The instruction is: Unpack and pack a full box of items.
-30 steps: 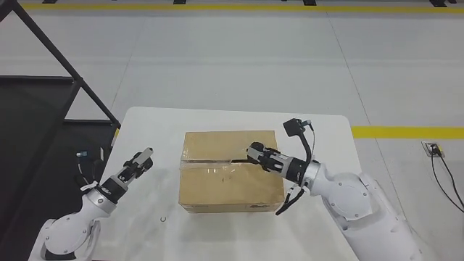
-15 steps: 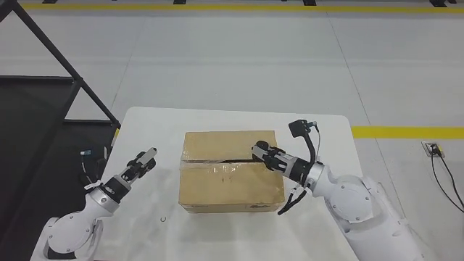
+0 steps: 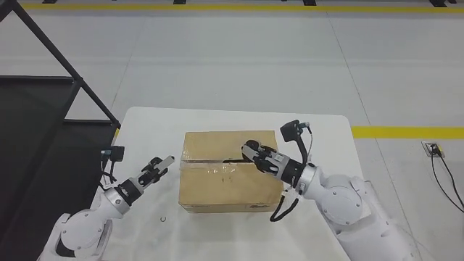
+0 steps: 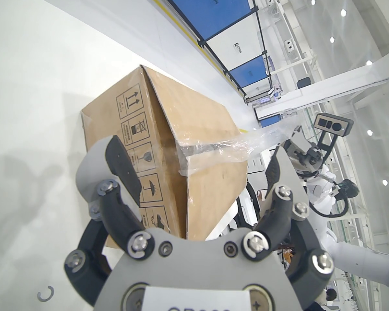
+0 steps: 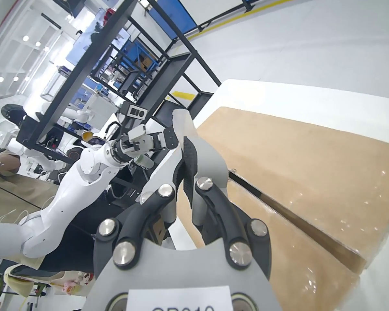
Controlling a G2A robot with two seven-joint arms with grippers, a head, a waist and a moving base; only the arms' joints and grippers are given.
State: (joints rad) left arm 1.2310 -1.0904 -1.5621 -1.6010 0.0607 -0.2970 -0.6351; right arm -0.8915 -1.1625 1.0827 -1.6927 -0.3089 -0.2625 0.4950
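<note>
Two pincers matter: the right gripper (image 3: 250, 150), clamped on the clear tape (image 4: 233, 145) over the cardboard box (image 3: 228, 181) on the white table (image 3: 152, 130), should peel low along the seam while the left gripper (image 3: 165, 162), jaws apart just beside the box, braces it

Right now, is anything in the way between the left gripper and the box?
No, nothing visible. The open left gripper is beside the box, with only bare table between. The right gripper holds the loose tape.
</note>
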